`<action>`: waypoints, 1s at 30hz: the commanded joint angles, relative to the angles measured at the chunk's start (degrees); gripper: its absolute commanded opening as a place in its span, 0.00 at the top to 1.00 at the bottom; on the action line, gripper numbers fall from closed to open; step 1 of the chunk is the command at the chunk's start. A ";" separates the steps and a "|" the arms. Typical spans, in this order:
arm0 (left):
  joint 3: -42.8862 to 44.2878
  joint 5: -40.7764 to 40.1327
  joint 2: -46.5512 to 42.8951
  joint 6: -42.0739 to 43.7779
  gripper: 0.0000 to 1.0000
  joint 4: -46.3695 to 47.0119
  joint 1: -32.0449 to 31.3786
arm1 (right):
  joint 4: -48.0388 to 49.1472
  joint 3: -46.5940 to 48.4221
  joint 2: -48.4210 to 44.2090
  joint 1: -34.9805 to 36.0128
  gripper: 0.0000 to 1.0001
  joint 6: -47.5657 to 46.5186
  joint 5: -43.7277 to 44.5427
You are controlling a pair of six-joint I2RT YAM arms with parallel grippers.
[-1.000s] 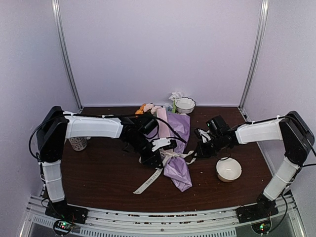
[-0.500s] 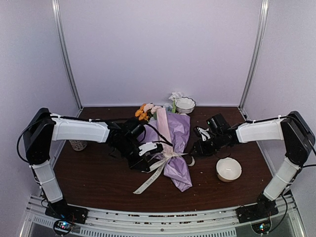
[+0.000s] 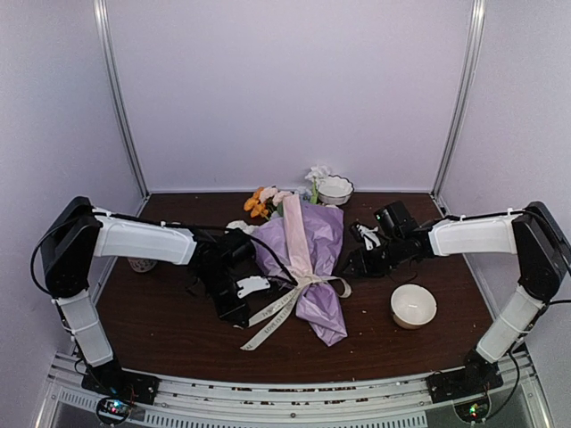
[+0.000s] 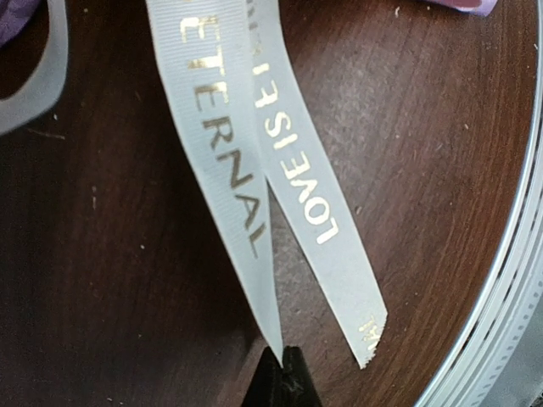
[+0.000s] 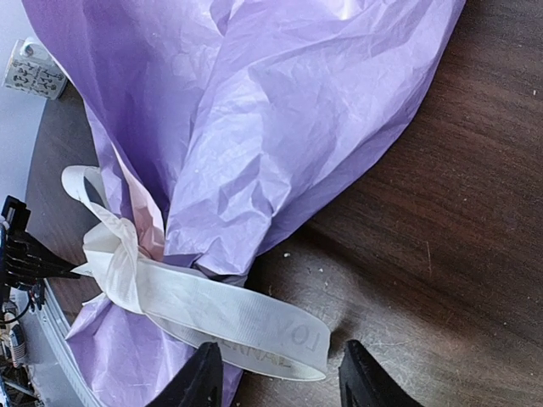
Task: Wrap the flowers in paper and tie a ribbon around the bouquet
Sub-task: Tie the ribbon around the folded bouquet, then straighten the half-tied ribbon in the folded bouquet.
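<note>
Our left claw [image 4: 284, 383] pinches the ribbon [image 4: 222, 170], our right claw [image 5: 278, 381] stands spread
At the bottom centre of the left wrist view we see the fingers pressed together on the tip of one ribbon tail, gold lettering up, with the second tail beside it on the table [image 4: 110, 280]; in the right wrist view the fingers hold nothing, with a ribbon loop just ahead of them; the ribbon is knotted round the narrow waist of the bouquet [image 3: 314, 241], which lies mid-table in the top view, its purple paper [image 5: 288, 110] crinkled, the flowers [image 3: 261, 201] poking out at its upper end, a white bowl [image 3: 413, 306] at lower right
</note>
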 commanded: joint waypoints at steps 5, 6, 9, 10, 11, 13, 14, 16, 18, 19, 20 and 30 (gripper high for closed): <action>-1.77 1.30 0.86 0.17 1.00 -4.14 0.02 | -1.47 -0.19 0.03 0.46 0.55 -0.15 2.93; -1.95 1.35 0.80 0.39 1.00 -4.16 0.02 | -2.23 -0.36 -0.30 0.53 0.55 -0.37 3.73; -2.02 2.17 0.09 1.15 0.91 -3.97 0.02 | -4.56 -1.03 -1.99 0.78 0.54 -0.98 6.49; -1.72 2.73 -0.55 1.62 0.82 -3.59 -0.01 | -5.47 -1.21 -2.51 1.12 0.54 -1.24 7.37; -1.69 3.22 -1.38 1.96 0.71 -2.92 0.01 | -6.34 -1.22 -2.99 1.57 0.53 -1.63 8.54; -1.91 3.58 -4.25 2.79 0.56 -0.47 0.02 | -8.74 -0.95 -3.57 2.89 0.52 -2.65 11.32; -2.27 3.38 -5.87 3.16 0.50 1.05 0.04 | -9.88 -0.81 -3.75 3.59 0.52 -3.06 12.86; -3.03 1.90 -9.21 3.37 0.42 4.79 0.30 | -12.25 -0.70 -3.90 4.76 0.50 -3.70 15.57; -3.60 -0.26 -11.44 3.14 0.38 8.82 0.88 | -13.95 -0.74 -4.02 5.61 0.49 -4.33 17.96; -3.66 -2.50 -11.82 2.73 0.37 11.00 1.13 | -14.61 -0.74 -4.08 6.09 0.48 -4.75 19.03; -3.49 -5.18 -11.64 2.33 0.35 13.35 1.30 | -15.19 -0.65 -3.98 6.57 0.46 -5.29 19.50; 2.67 -11.95 -1.03 4.02 0.18 25.60 2.65 | -15.56 2.76 2.38 10.66 0.31 -9.53 23.67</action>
